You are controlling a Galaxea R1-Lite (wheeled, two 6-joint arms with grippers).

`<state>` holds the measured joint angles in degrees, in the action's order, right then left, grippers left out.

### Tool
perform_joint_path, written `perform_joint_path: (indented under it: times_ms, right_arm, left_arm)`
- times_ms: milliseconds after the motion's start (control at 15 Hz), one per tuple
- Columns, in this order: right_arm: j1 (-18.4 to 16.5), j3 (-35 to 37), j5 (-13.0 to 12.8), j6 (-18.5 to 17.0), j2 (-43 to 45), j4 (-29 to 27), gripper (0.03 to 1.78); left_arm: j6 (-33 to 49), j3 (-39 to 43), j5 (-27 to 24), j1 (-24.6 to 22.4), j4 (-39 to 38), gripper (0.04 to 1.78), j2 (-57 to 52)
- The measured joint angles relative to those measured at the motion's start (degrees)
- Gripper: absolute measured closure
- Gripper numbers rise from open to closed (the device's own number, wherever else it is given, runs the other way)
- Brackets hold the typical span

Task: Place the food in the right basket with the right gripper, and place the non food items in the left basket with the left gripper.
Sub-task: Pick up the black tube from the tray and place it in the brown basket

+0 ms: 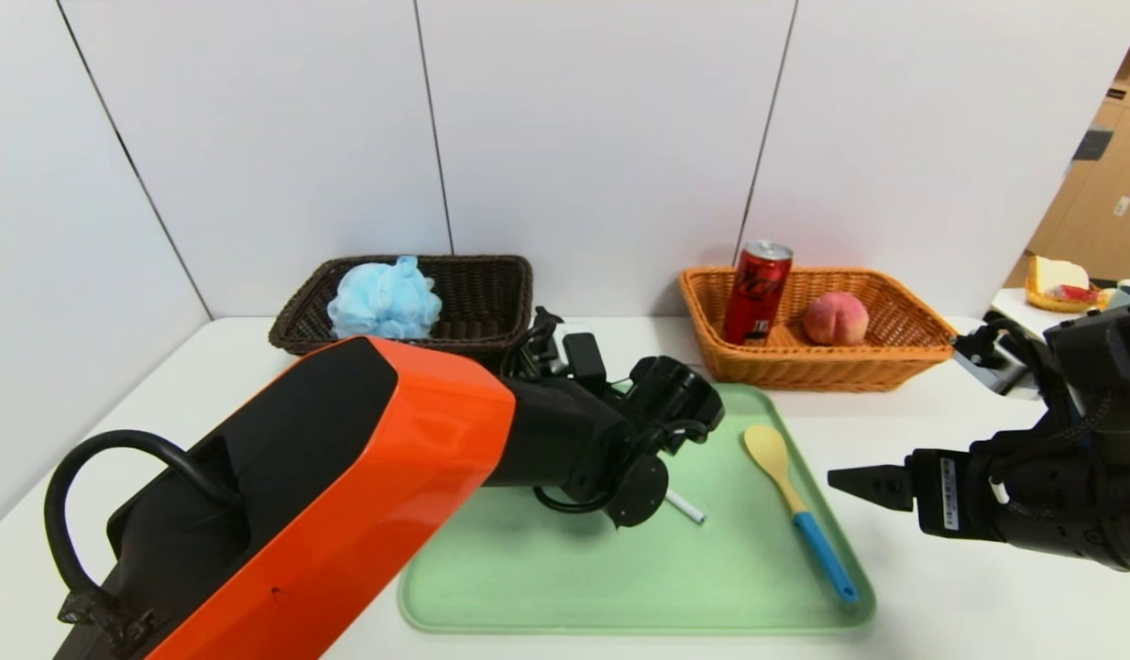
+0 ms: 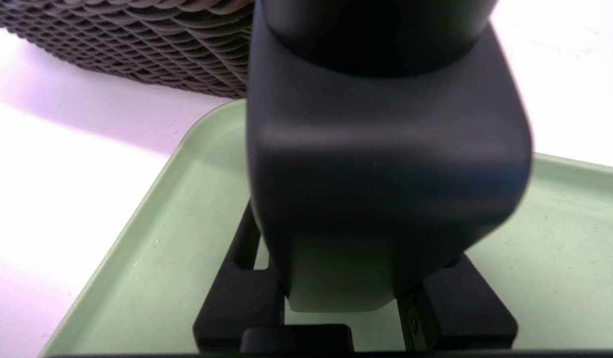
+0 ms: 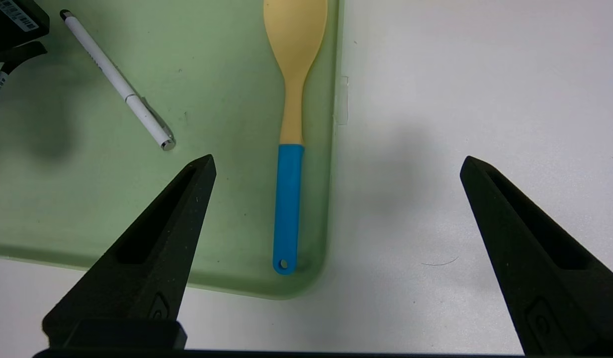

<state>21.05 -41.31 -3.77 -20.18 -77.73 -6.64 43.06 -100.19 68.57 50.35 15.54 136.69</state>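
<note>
The left gripper (image 2: 346, 298) sits low over the green tray (image 1: 546, 587), its fingers closed around a small dark bottle (image 2: 386, 149). At the tray's centre lies the white pen (image 3: 118, 82); at three o'clock, the yellow spoon (image 1: 794, 500). The right gripper (image 3: 336, 166) hovers beside it over the bench (image 1: 940, 605), fingers wide apart, holding nothing.

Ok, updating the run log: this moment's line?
left gripper: shut on small dark bottle, above green tray | right gripper: open, beside tray | tray: thin white pen, yellow blue-handled spoon
</note>
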Motion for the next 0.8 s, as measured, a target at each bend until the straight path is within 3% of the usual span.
perform_joint_path:
  times_ms: [467,800]
  right_arm:
    - [0.02,0.00,0.00,0.06,0.02,0.00,0.11]
    - [0.02,0.20,0.00,0.04,0.06,0.01,0.11]
  left_arm:
    - [-0.43,0.33,-0.02,0.12,0.39,1.22,-1.72]
    - [-0.94,1.38,-0.13,3.69,0.82,1.22,-6.29]
